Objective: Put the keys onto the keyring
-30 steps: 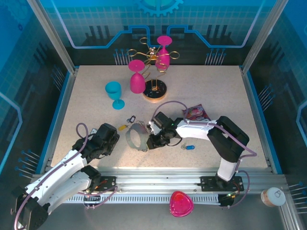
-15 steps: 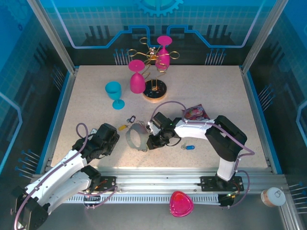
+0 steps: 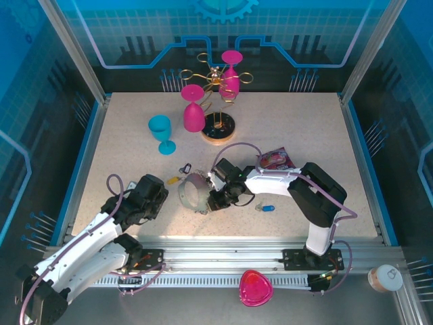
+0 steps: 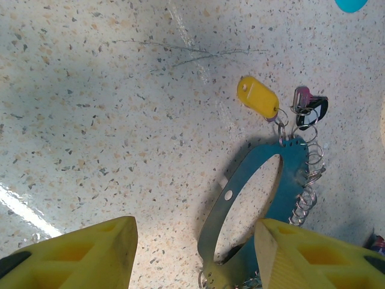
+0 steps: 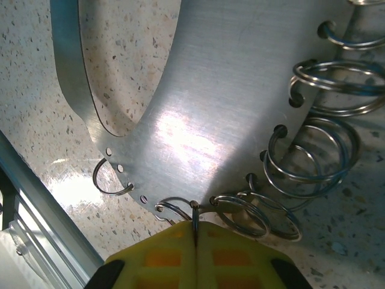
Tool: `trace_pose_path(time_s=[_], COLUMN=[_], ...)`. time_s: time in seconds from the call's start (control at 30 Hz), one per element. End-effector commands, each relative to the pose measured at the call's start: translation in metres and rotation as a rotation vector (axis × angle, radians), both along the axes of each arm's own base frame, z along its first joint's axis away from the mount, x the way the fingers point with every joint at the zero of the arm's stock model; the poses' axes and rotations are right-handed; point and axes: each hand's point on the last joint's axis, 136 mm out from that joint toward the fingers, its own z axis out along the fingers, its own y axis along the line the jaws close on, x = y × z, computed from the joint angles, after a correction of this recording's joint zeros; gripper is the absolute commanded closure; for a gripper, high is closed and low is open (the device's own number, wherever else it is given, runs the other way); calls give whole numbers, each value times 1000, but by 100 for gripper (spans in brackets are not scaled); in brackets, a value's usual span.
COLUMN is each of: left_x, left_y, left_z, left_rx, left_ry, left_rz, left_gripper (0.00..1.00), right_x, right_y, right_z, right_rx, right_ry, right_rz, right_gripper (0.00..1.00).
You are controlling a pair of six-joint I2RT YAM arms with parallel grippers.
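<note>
Change: over the last second the right gripper (image 5: 195, 229) has drawn its yellow fingers together. The left arm and the keyring (image 3: 193, 193), a broad thin grey metal hoop, sit almost where they were.
Right gripper: clenched on one small wire ring (image 5: 194, 211) strung on the keyring's edge.
Left gripper (image 4: 195, 241): yellow fingers spread with nothing between them, near the keyring but apart from it.
Keyring: lies mid-table between the two grippers.
Right wrist view: close up, the hoop is a flat band with punched holes, and a row of wire rings is threaded along it.
Left wrist view: the yellow-tagged key (image 4: 257, 96) and the black-headed key (image 4: 311, 111) lie at the hoop's far end. They are hooked on.
Top view: the blue-headed key (image 3: 268, 208) lies alone on the speckled table (image 3: 304, 122), to the right of the right gripper.
Rack: the gold wire glass rack (image 3: 218, 78) on its round wooden base holds two pink goblets (image 3: 193, 112) upside down. A teal goblet (image 3: 162, 133) stands beside it.
</note>
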Motion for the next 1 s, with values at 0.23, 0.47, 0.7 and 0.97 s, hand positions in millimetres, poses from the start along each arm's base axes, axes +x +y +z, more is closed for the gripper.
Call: trace_pose_path(time_s=[0.23, 0.47, 0.7, 0.97], left_x=[7, 34, 61, 81], left_y=[2, -11, -31, -82], left_z=[12, 51, 106, 130], left_rx=[59, 145, 351, 666], left_ry=[-55, -249, -491, -768], left_rz=[-73, -260, -562, -1092], left_gripper=[46, 43, 41, 48], right_x=[-5, -7, -3, 12], right_y=[-6, -21, -31, -31], right_z=[29, 61, 116, 147], right_rx=[-48, -51, 3, 186], right_ry=[-131, -308, -485, -474], right_rz=[117, 248, 393, 441], right_gripper=[100, 100, 100, 100])
